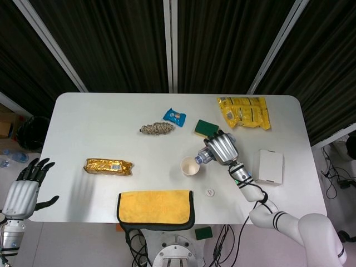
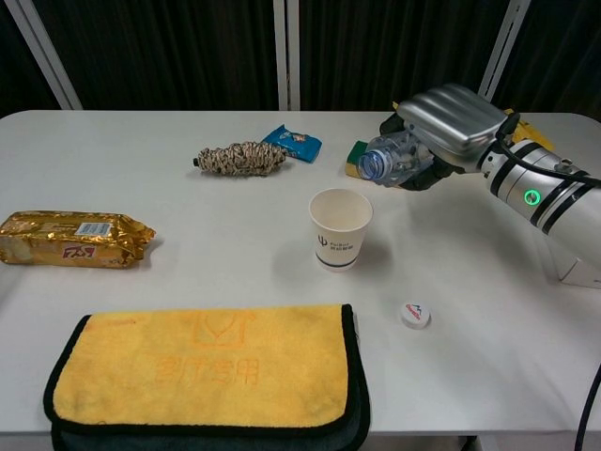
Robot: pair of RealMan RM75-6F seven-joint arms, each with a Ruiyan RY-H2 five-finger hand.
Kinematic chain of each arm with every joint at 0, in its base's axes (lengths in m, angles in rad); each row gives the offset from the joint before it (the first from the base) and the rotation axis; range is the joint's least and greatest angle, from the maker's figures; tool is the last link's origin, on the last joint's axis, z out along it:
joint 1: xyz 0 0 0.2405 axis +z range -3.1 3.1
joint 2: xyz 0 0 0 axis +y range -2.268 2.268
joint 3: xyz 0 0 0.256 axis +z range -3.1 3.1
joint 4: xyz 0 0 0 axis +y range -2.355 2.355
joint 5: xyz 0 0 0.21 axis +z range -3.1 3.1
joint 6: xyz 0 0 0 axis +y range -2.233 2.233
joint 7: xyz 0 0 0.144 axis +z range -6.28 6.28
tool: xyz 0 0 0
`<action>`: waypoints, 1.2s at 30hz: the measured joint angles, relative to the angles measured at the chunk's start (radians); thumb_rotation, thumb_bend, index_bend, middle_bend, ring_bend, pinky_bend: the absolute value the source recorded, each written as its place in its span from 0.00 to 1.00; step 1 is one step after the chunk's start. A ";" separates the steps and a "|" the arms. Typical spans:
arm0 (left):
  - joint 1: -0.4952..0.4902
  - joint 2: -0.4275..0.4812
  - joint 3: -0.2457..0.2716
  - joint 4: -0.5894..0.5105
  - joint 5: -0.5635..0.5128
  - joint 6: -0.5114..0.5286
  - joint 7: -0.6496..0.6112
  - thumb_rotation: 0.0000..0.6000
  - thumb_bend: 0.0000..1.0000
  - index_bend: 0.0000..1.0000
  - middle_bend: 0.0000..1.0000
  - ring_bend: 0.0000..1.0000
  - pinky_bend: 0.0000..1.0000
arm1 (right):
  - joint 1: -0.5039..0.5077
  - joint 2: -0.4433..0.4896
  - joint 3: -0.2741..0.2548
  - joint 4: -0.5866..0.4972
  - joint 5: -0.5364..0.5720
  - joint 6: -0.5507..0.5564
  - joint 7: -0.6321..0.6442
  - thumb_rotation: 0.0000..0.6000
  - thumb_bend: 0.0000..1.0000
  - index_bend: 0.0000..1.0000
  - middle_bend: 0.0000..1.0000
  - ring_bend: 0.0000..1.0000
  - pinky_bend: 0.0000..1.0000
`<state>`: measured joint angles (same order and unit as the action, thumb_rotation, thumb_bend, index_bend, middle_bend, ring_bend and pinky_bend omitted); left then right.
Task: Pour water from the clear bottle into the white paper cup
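Note:
The white paper cup [image 1: 189,166] [image 2: 340,228] stands upright near the table's middle. My right hand [image 1: 222,147] [image 2: 449,119] grips the clear bottle [image 1: 203,156] [image 2: 389,159], which is uncapped and tipped on its side. Its open mouth points left and hangs just above and to the right of the cup's rim. No water stream shows. The bottle's white cap [image 1: 209,192] [image 2: 414,314] lies on the table in front of the cup. My left hand [image 1: 25,192] hangs off the table's left front corner, fingers spread and holding nothing.
A yellow towel [image 2: 202,365] lies at the front edge. A gold snack pack [image 2: 73,238] sits at the left; a rope bundle [image 2: 241,158], a blue packet [image 2: 291,143] and a green sponge [image 1: 206,128] lie behind the cup. A yellow bag [image 1: 243,112] and white box [image 1: 270,166] sit right.

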<state>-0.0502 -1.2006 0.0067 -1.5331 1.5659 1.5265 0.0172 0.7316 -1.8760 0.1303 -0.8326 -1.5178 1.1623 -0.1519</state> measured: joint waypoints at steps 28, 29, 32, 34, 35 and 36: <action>0.005 0.001 0.000 0.008 0.000 0.005 -0.011 1.00 0.04 0.16 0.11 0.05 0.19 | 0.034 -0.026 -0.011 0.052 -0.028 0.010 -0.140 1.00 0.34 0.92 0.68 0.53 0.56; 0.005 0.001 0.000 0.009 0.000 0.006 -0.013 1.00 0.04 0.16 0.11 0.05 0.19 | 0.034 -0.026 -0.011 0.051 -0.028 0.010 -0.142 1.00 0.34 0.92 0.68 0.53 0.56; 0.006 0.001 0.000 0.012 -0.001 0.006 -0.016 1.00 0.04 0.16 0.11 0.05 0.19 | 0.035 -0.025 -0.009 0.044 -0.025 0.008 -0.149 1.00 0.34 0.92 0.68 0.53 0.56; 0.007 0.001 0.000 0.013 -0.001 0.006 -0.018 1.00 0.04 0.16 0.11 0.05 0.19 | 0.035 -0.025 -0.008 0.042 -0.023 0.007 -0.153 1.00 0.34 0.92 0.68 0.53 0.56; 0.007 0.001 0.001 0.014 -0.001 0.007 -0.019 1.00 0.04 0.16 0.11 0.05 0.19 | 0.035 -0.025 -0.008 0.041 -0.022 0.007 -0.154 1.00 0.34 0.92 0.68 0.53 0.56; 0.008 0.001 0.001 0.015 -0.001 0.008 -0.020 1.00 0.04 0.16 0.11 0.05 0.19 | 0.035 -0.025 -0.008 0.041 -0.022 0.007 -0.155 1.00 0.34 0.92 0.68 0.53 0.56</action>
<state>-0.0426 -1.1997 0.0073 -1.5179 1.5652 1.5341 -0.0029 0.7666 -1.9007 0.1227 -0.7920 -1.5397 1.1698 -0.3072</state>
